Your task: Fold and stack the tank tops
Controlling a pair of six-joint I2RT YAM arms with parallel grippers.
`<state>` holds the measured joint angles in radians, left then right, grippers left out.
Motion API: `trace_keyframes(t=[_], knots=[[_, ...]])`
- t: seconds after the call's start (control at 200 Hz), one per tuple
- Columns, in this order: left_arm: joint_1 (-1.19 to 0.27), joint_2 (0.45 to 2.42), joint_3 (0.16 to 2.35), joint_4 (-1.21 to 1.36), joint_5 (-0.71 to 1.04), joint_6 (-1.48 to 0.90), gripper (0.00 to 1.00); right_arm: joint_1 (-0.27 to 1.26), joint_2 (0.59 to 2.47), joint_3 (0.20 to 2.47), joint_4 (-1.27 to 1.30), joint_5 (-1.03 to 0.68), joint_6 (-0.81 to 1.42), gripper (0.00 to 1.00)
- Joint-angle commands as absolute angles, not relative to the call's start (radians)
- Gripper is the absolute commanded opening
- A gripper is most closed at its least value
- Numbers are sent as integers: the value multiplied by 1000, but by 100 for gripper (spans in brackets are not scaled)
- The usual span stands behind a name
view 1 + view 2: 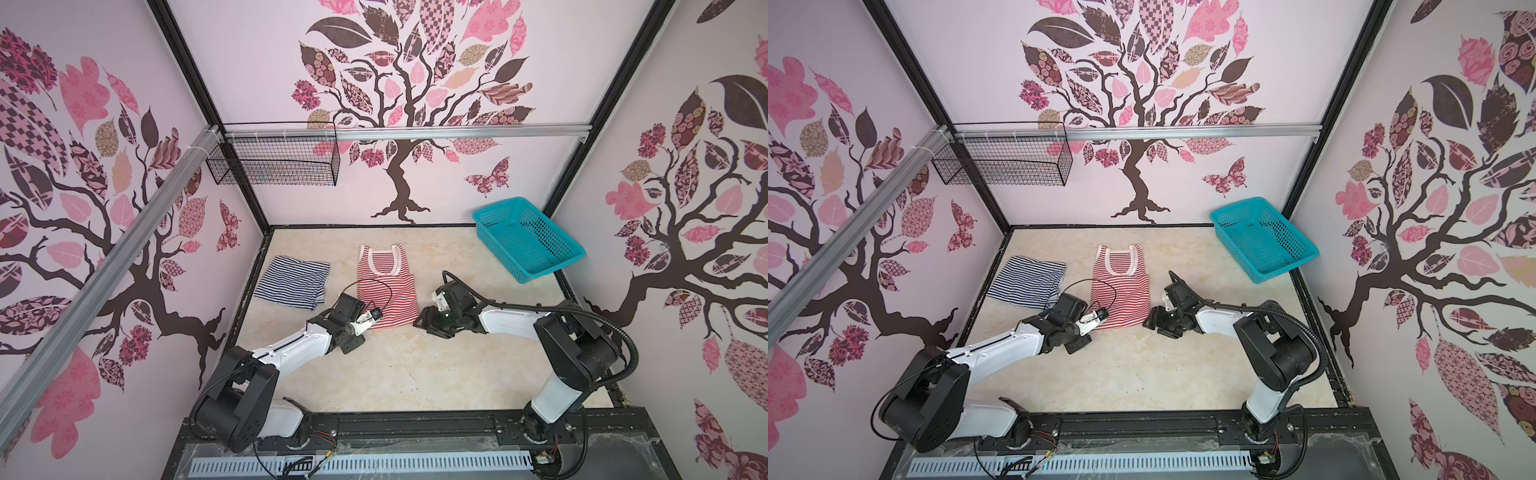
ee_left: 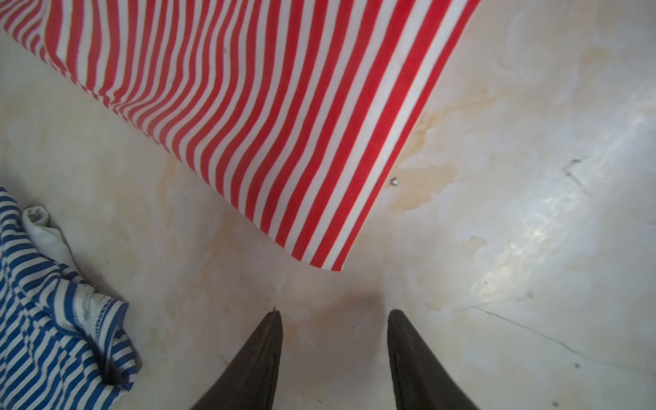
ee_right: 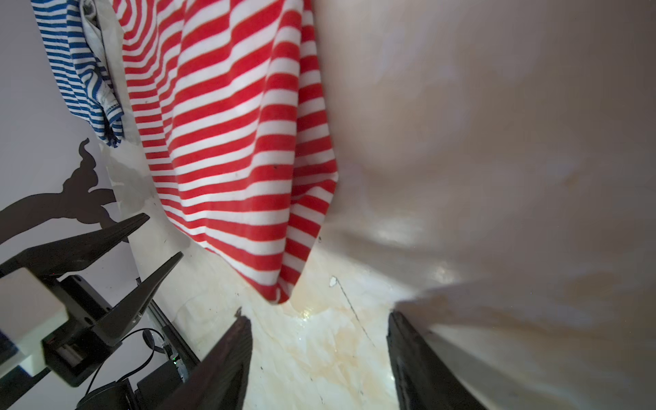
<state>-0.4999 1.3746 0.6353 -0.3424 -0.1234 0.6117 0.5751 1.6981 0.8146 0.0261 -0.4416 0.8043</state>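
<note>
The red top lies flat on the bench, long axis 12 to 6 in both top views, neck at 12, hem at 6. The folded navy top sits apart at its 9 o'clock. The left end effector is just off the hem's 7 o'clock corner and the right end effector off the 5 o'clock corner. Both have jaws apart and empty. Each seems equally near its corner, though the top views hide the tips.
</note>
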Motion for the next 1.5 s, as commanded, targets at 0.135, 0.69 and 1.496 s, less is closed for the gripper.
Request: trace_keyframes(t=[0.135, 0.69, 1.496], knots=[[-502, 1325, 609, -212, -115, 667, 52, 580, 1718, 808, 119, -457, 889, 63], [-503, 1326, 631, -266, -49, 721, 52, 580, 1808, 833, 137, -455, 931, 39], [-541, 1329, 575, -241, -41, 759, 61, 580, 1757, 767, 219, -431, 948, 3]])
